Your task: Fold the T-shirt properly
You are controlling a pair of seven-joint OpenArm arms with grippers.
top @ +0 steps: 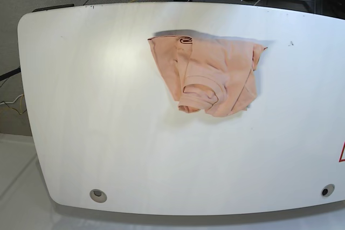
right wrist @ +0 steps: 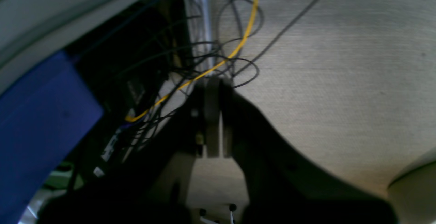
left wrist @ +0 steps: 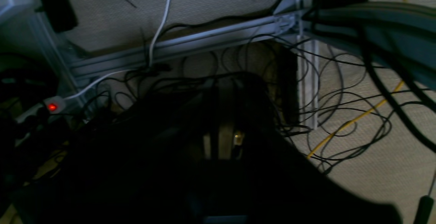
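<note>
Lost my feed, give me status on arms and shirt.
Both end effectors shut, empty, off the table, pointing at floor cables. T-shirt bunched loosely mid-table, unfolded. Nothing in the way.

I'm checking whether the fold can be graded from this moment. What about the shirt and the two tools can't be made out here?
- T-shirt: base view only; crumpled, its own folds hide the sleeves and hem.
- Left tool: left wrist view, lost in dark shadow.
- Right tool: right wrist view, blurred; tips together, facing floor and cables, holding nothing.
- Both arms: mostly outside the base view.
</note>
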